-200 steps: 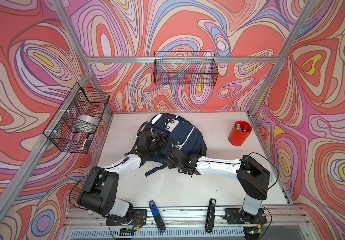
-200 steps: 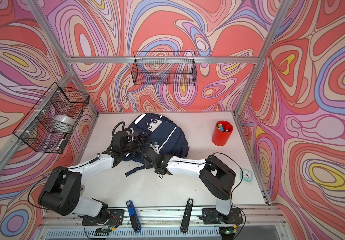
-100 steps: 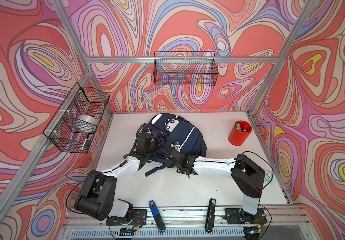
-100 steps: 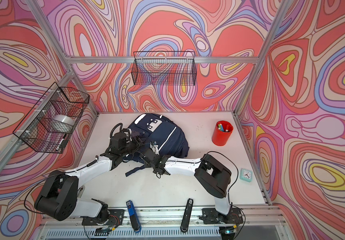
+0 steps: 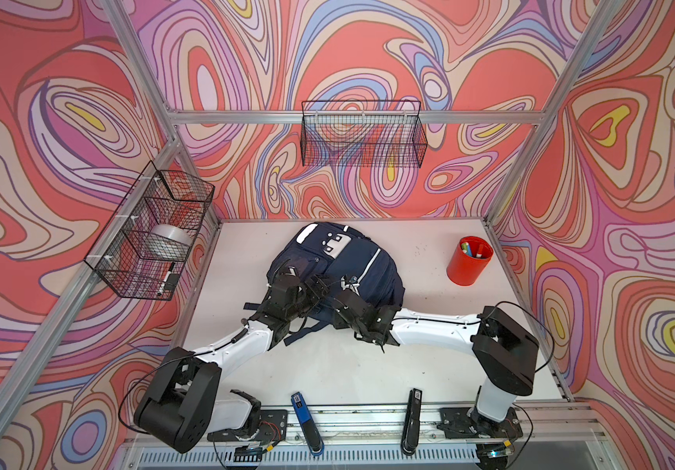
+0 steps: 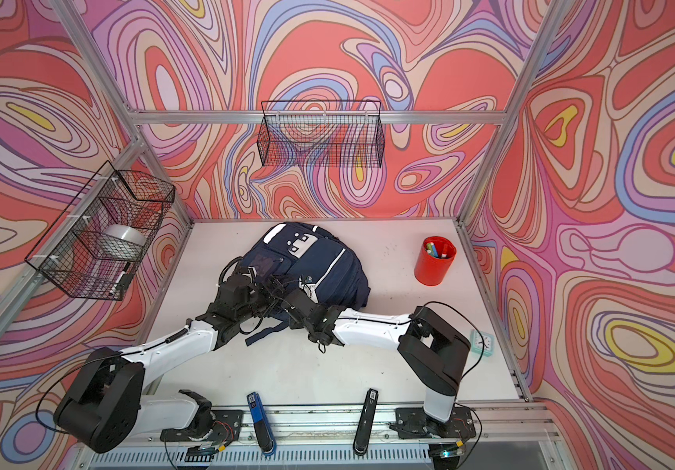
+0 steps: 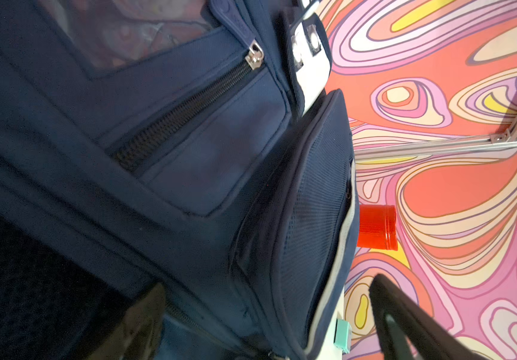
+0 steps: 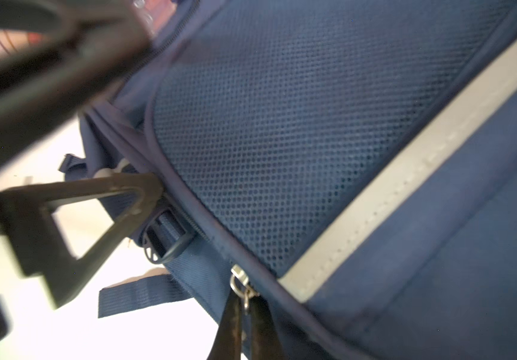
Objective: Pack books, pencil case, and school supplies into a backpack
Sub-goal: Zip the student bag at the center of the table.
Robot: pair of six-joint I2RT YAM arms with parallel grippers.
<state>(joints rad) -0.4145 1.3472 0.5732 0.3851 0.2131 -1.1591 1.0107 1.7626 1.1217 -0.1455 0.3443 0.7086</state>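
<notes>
Matt cloth backpack — shiny metal zip pull.

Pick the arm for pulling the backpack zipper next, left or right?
Right. The right gripper is shut on the metal zipper pull of the backpack, so it probably only needs to drag it. The left gripper is wide open at the backpack, gripping nothing; it could brace the fabric.

No word or number can be read anywhere — the white patch on the backpack bears only dark blocky marks, and the small black-and-white tags on the blue stapler and the black stapler are too small to make out.
</notes>
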